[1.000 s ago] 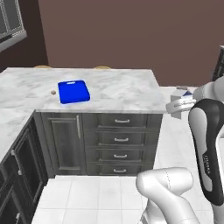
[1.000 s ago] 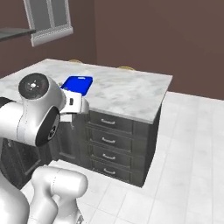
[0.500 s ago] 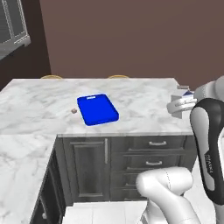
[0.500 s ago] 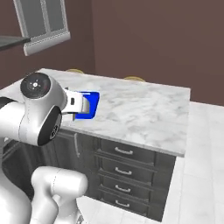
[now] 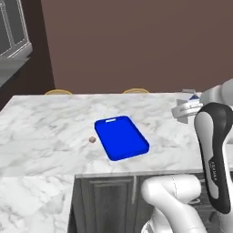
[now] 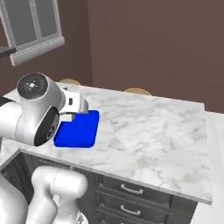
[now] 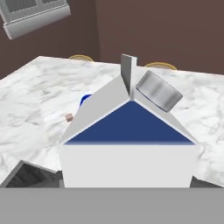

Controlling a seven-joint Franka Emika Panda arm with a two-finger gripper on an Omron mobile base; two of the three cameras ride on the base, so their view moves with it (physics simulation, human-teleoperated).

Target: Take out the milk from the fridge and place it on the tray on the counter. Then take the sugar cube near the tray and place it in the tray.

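The gripper (image 5: 187, 109) is closed around the milk (image 7: 127, 144), which fills the near field of the hand view: gabled top, blue front panel, grey cap, carried upright. In the left base view the carton sits at the arm's end over the right part of the counter (image 5: 45, 136), and the tray (image 5: 121, 137) lies to its left and a little nearer the front edge, well apart from it. The tray's long axis runs diagonally, from far-left to near-right. So the coming move probably turns on carrying the milk leftward until it is above the blue surface (nothing lies on it yet). The sugar cube (image 5: 92, 139) rests just beside the tray's left edge.
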